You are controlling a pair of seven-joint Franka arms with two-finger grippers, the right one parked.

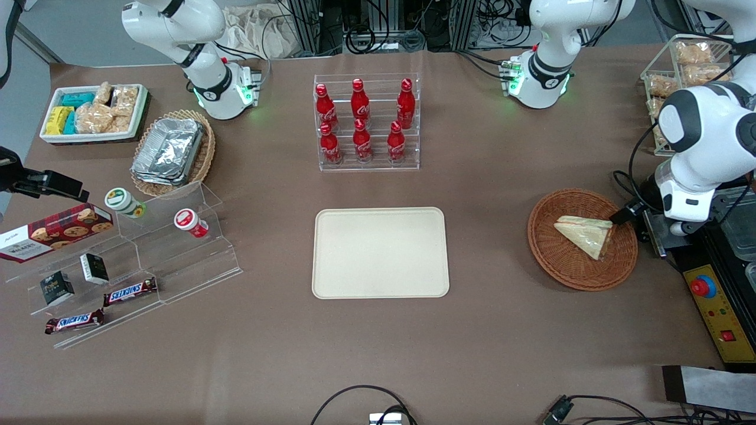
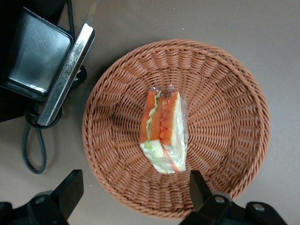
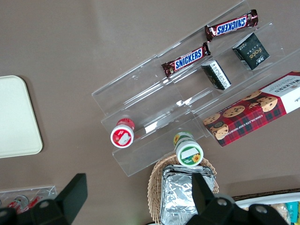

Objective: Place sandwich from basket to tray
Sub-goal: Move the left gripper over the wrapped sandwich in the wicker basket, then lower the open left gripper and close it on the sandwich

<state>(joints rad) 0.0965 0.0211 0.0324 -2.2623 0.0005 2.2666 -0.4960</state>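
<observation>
The sandwich (image 1: 585, 233), a clear-wrapped wedge with orange and green filling, lies in the round reddish-brown wicker basket (image 1: 549, 260) toward the working arm's end of the table. My gripper (image 1: 625, 213) hovers over the basket's rim, well above the sandwich. In the left wrist view the gripper (image 2: 133, 192) is open, its black fingers (image 2: 70, 187) straddling the basket (image 2: 225, 93) rim, with the sandwich (image 2: 164, 131) just ahead of them and untouched. The cream tray (image 1: 381, 252) lies bare at the table's middle and also shows in the right wrist view (image 3: 16, 117).
A rack of red cola bottles (image 1: 363, 121) stands farther from the camera than the tray. A control box with a red button (image 1: 704, 287) and a metal clamp (image 2: 65, 75) sit beside the basket. An acrylic snack stand (image 1: 118, 260) and foil-tray basket (image 1: 171, 153) are toward the parked arm's end.
</observation>
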